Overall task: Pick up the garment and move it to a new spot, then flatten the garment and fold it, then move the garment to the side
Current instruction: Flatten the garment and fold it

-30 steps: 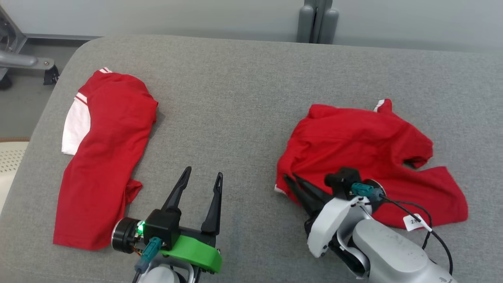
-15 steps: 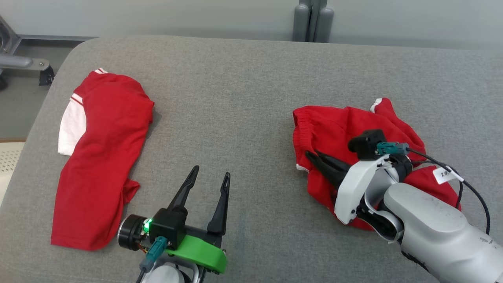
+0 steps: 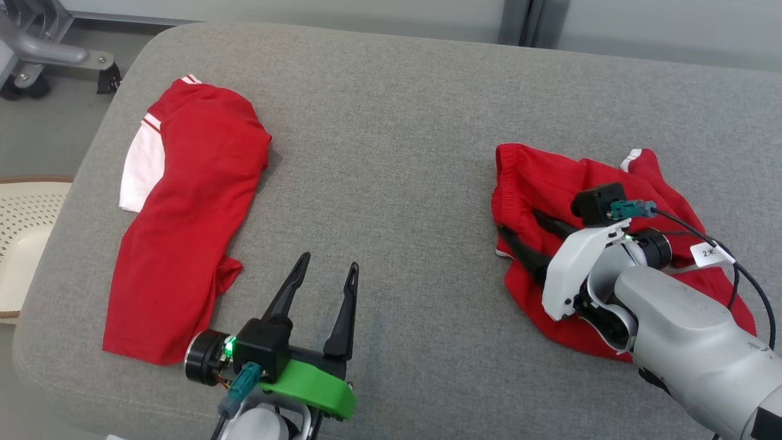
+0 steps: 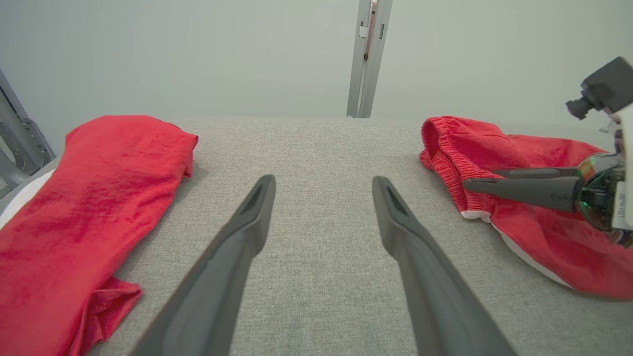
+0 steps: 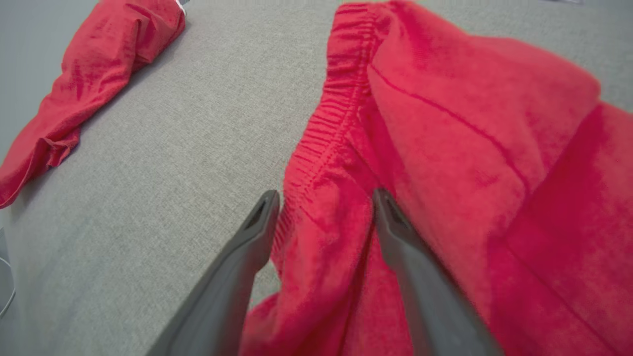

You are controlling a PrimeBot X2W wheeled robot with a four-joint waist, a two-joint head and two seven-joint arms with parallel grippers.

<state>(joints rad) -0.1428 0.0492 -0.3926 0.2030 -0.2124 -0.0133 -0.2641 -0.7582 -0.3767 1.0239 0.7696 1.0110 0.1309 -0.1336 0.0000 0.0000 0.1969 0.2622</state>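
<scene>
Two red garments (image 3: 195,183) (image 3: 537,174), two tools (image 3: 330,263) (image 3: 519,223), one grey padded surface (image 3: 391,122)

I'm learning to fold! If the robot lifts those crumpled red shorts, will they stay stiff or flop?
Probably flop: the red shorts lie in soft, bunched folds. Likely light, since the cloth looks thin. The gathered waistband probably won't slip easily.

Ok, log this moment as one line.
right end effector: open, astride red shorts waistband | left end effector: open, above grey surface | other red garment: lying at left
</scene>
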